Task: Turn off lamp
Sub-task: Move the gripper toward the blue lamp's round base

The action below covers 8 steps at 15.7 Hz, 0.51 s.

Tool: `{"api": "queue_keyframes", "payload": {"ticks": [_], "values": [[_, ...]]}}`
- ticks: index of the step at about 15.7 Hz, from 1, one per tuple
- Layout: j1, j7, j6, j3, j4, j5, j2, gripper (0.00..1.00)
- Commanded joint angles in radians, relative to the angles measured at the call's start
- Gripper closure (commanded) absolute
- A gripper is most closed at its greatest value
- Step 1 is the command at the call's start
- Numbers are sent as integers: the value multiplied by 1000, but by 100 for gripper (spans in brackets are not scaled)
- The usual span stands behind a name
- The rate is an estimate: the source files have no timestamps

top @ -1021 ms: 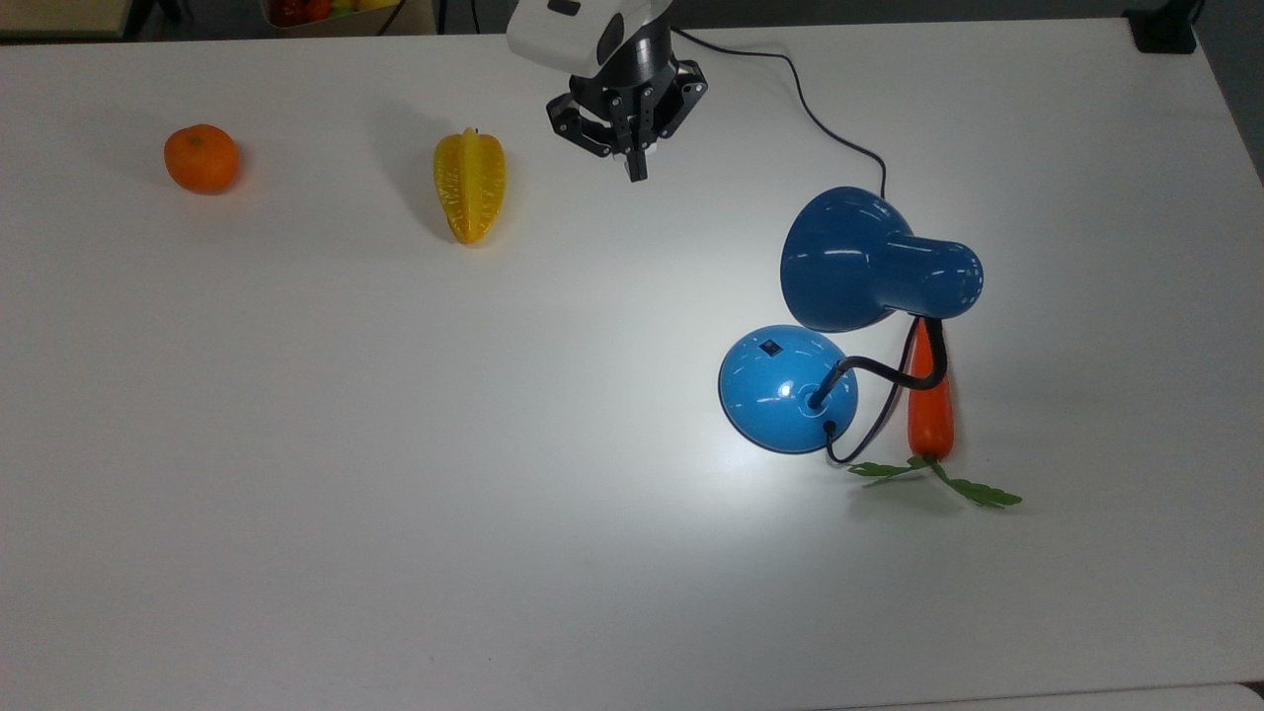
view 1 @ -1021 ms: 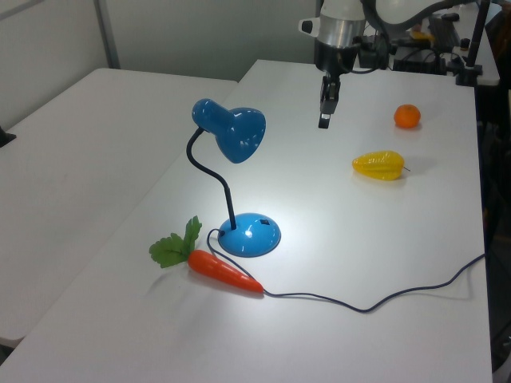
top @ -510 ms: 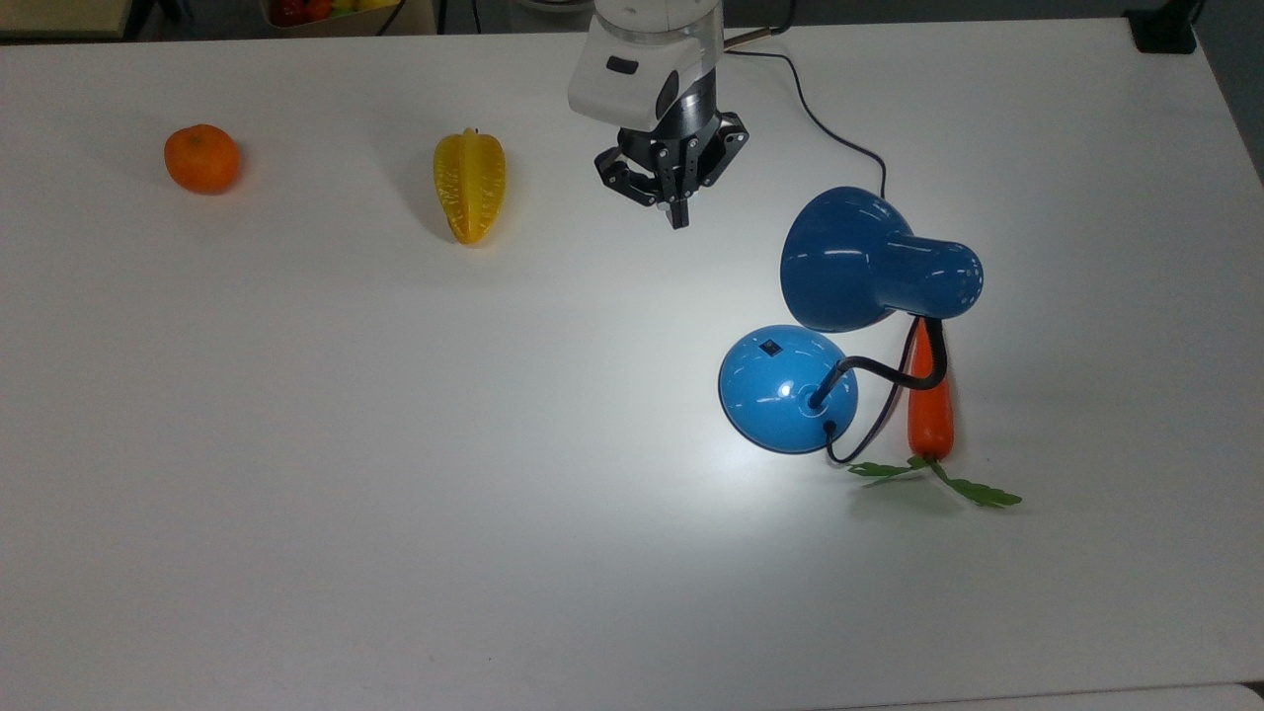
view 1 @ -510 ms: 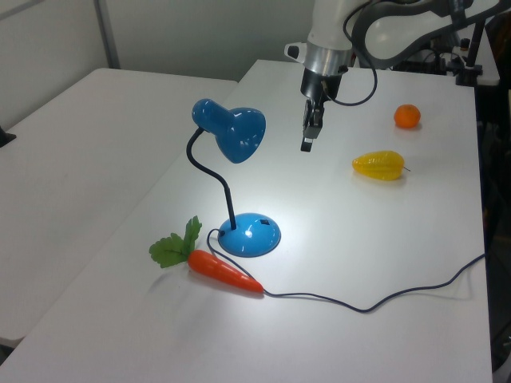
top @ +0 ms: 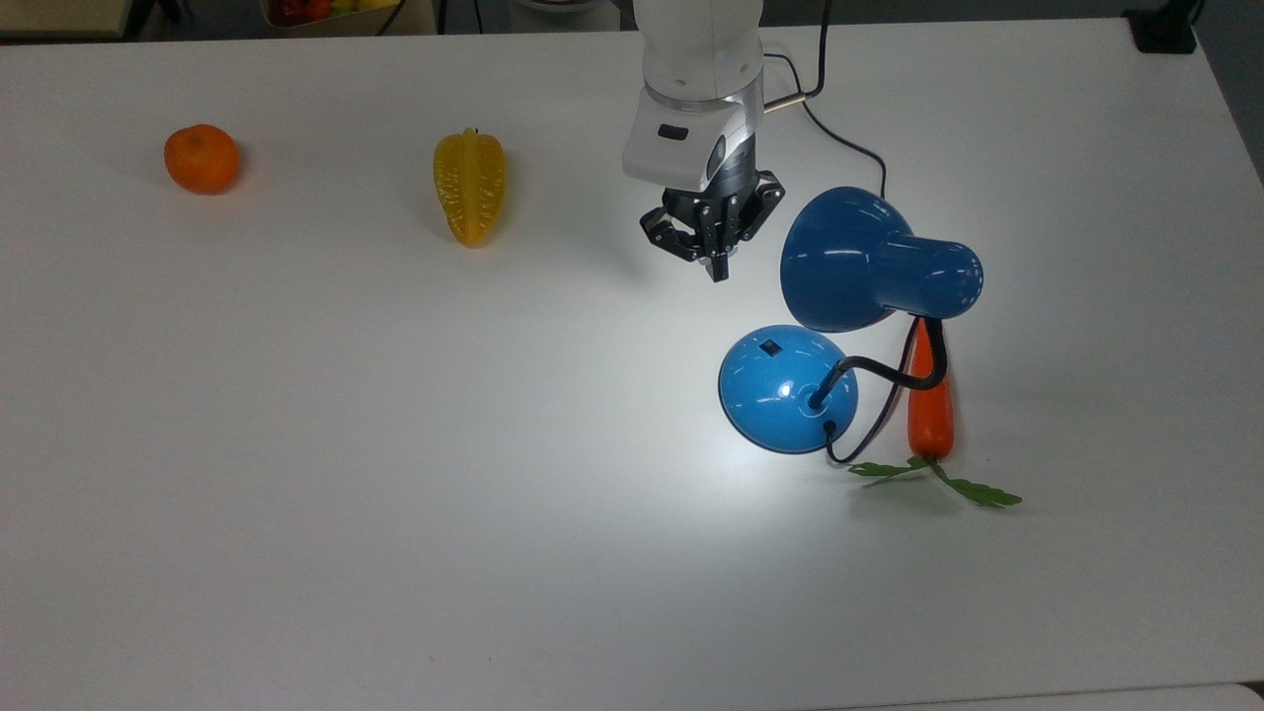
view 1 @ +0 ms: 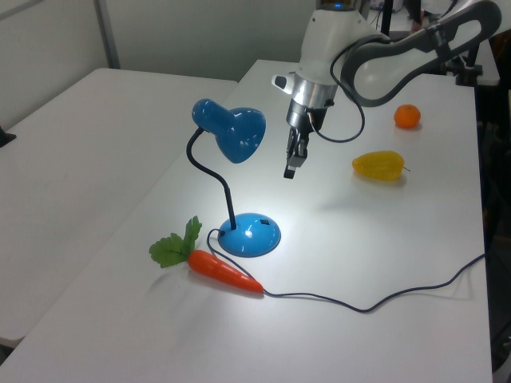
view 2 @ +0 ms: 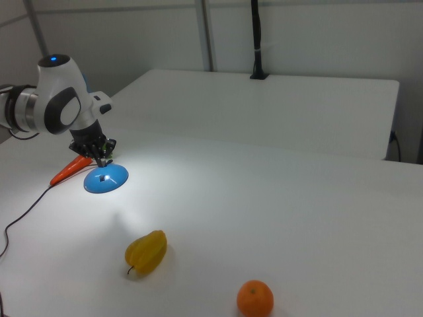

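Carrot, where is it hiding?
In the top view the carrot lies on the table at the right of the lamp base, partly under its black neck.

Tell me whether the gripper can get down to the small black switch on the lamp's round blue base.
Probably yes: the gripper hangs above the table, and the small black switch on the round blue base lies uncovered beside the bell-shaped blue shade.
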<state>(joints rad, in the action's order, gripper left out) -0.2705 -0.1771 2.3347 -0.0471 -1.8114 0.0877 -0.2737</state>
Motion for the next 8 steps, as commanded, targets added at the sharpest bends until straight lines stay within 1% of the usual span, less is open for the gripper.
{"api": "queue_keyframes", "payload": {"ticks": [1,8], "values": [[-7,10,71,-19,-25,20,-19,100],[-24,10,153,-34,-23,18,-68,100]]}}
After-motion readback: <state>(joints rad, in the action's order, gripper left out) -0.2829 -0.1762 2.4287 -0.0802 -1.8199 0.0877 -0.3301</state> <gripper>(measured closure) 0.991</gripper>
